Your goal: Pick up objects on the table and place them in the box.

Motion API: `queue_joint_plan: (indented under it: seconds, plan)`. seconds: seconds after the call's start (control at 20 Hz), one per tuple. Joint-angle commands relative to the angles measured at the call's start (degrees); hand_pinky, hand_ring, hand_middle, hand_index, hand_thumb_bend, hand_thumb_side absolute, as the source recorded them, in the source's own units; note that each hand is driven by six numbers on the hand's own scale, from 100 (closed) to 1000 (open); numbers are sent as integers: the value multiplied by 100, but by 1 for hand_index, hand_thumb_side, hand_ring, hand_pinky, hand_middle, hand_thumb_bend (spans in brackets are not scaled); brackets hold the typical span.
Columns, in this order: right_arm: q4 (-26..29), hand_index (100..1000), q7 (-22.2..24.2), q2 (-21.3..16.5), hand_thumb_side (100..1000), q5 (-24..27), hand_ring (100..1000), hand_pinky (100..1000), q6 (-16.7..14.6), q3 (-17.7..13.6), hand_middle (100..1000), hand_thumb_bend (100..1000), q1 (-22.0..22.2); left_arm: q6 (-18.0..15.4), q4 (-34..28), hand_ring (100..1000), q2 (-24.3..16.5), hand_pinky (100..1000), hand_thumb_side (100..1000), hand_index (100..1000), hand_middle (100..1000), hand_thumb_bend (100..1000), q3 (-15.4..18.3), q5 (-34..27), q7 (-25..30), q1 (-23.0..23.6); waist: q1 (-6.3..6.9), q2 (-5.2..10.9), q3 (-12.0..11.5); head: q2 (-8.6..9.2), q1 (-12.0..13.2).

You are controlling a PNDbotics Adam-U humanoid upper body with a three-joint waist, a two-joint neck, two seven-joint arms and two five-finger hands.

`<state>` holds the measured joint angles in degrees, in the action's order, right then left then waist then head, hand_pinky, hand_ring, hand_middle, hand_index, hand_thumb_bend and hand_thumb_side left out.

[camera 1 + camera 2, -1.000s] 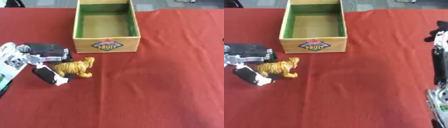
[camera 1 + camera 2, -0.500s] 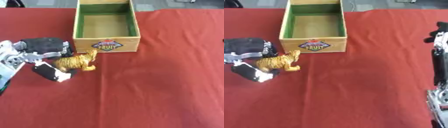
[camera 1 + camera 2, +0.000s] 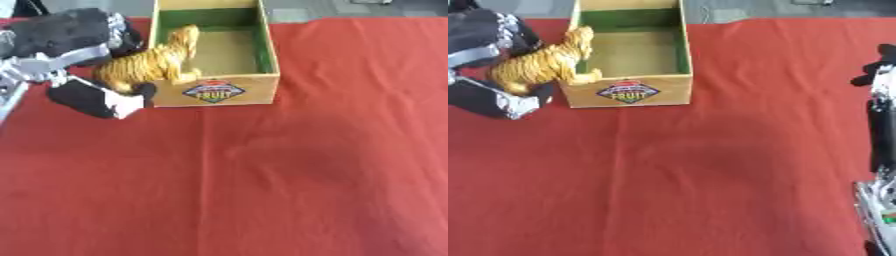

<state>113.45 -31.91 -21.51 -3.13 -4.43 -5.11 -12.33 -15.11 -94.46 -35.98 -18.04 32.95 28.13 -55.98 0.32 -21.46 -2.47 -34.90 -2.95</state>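
The left hand (image 3: 74, 60) is curled around a toy tiger (image 3: 150, 62), carried just in front of the near-left corner of the wooden box (image 3: 262, 55), not yet over it. Let go here, it would likely fall onto the red cloth (image 3: 289, 175) in front of the box. The right hand (image 3: 877, 75), far off at the edge, shows too little to tell.

My left hand (image 3: 74, 60) is raised at the far left, fingers (image 3: 92, 97) and thumb curled in a pinch (wrist silver, angled inward). My right hand (image 3: 877, 70) idles at the right edge.
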Motion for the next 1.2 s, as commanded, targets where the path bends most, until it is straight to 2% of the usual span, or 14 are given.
queue_joint_plan:
  seconds: [0.05,0.45,0.8,0.95,1.2]
  plan:
    - [114,708,5,-138,694,25,493,821,-26,-41,499,100,-54,79,172,373,51,400,532,278,285,100,200,128,-182,-307,14,139,31,76,68]
    - [114,708,35,-160,692,29,493,821,-81,-18,499,100,-116,142,1256,375,521,396,525,280,289,100,422,929,-857,-891,64,95,174,190,257]
    - [114,708,81,-157,694,28,491,822,-140,23,498,100,-168,133,2462,401,982,412,499,317,311,100,556,2114,-1768,-1400,92,2,294,274,386]
    - [114,708,103,-147,694,36,491,822,-148,44,497,100,-202,157,2994,409,1181,420,458,324,318,100,656,2529,-2144,-1570,113,-44,374,300,447]
    - [114,708,140,-122,697,61,490,823,-127,75,496,100,-242,227,3771,422,1386,439,427,329,323,100,821,3351,-2467,-1818,150,-125,514,370,600]
